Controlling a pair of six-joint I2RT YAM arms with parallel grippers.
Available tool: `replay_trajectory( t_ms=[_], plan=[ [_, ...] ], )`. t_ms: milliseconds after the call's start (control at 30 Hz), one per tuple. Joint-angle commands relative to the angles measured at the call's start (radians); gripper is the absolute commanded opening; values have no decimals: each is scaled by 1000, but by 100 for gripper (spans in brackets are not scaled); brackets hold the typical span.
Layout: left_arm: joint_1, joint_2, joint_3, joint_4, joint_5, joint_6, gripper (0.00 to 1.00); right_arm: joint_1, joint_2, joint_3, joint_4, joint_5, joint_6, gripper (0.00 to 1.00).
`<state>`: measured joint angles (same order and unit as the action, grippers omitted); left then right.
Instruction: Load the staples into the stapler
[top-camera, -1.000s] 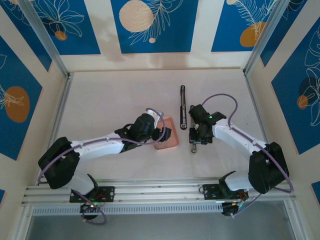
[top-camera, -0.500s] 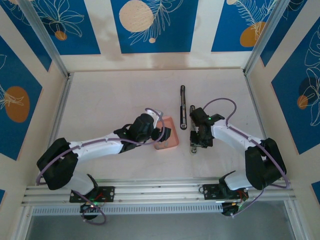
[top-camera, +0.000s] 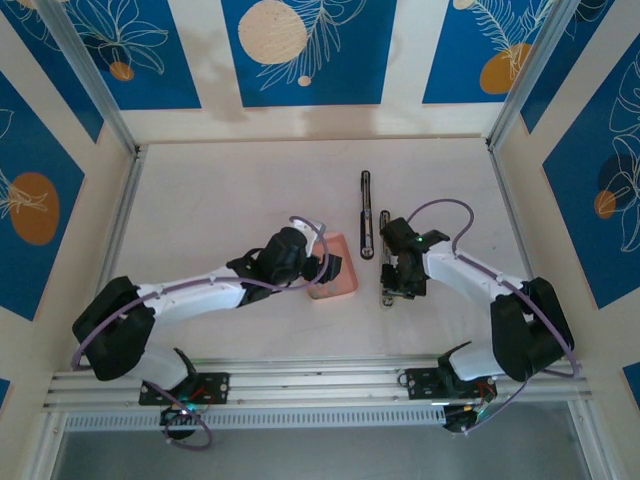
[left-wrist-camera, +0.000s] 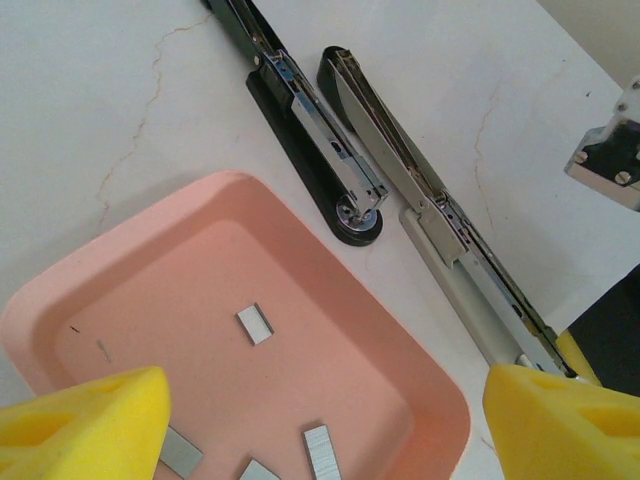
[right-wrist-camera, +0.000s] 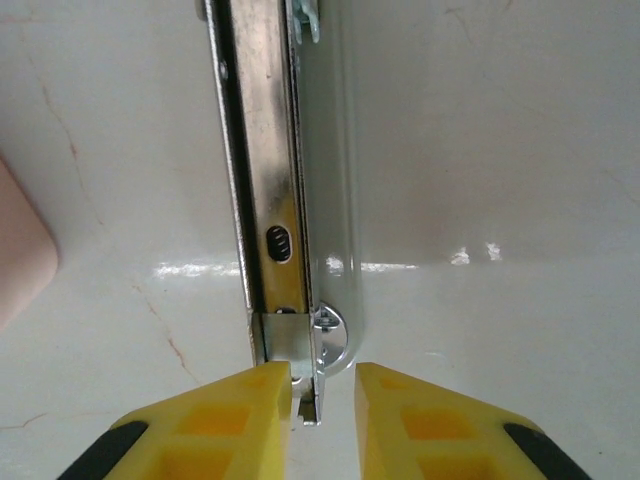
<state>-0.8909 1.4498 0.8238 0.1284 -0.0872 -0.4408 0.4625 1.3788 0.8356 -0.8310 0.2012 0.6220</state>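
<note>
My right fingers (right-wrist-camera: 230, 420) straddle the stapler (right-wrist-camera: 265, 200) end; I can't tell if they're gripping. My left fingers (left-wrist-camera: 90, 420) hang wide apart over the staples (left-wrist-camera: 254, 323) beside the stapler.

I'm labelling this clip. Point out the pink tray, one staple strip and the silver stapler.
pink tray (left-wrist-camera: 225, 195), left wrist view, far rim.
staple strip (left-wrist-camera: 254, 323), left wrist view, its middle.
silver stapler (left-wrist-camera: 392, 140), left wrist view, its chrome rail.

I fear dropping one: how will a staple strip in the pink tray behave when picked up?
The staples look like thin, flat metal: probably stiff and very light. Lying flat in the smooth pink tray, they would likely slide when pushed, and may be hard to pinch.
</note>
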Motion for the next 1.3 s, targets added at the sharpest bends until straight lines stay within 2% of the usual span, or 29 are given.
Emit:
replay_trajectory(
  t_ms=[0, 200, 300, 467, 633, 867, 1267],
  plan=[
    [-9, -51, -31, 34, -9, -30, 82, 4, -61, 38, -50, -11, 22, 26],
    [-8, -134, -111, 53, -10, -93, 83, 35, -151, 76, -95, -5, 58, 29],
    [-8, -192, -166, 60, -22, -134, 83, 56, -177, 85, -82, -61, 78, 35],
    [-7, -278, -235, 15, -31, -193, 86, 162, -187, 46, 36, -157, 182, 46],
    [-6, -364, -312, 19, -68, -229, 88, 266, -168, -48, 211, -193, 355, 49],
    [-4, -472, -369, -34, -123, -222, 89, 340, -73, -105, 380, -185, 496, 50],
    [12, -490, -370, -63, -161, -191, 91, 319, 126, 23, 413, -187, 456, 51]
  ],
)
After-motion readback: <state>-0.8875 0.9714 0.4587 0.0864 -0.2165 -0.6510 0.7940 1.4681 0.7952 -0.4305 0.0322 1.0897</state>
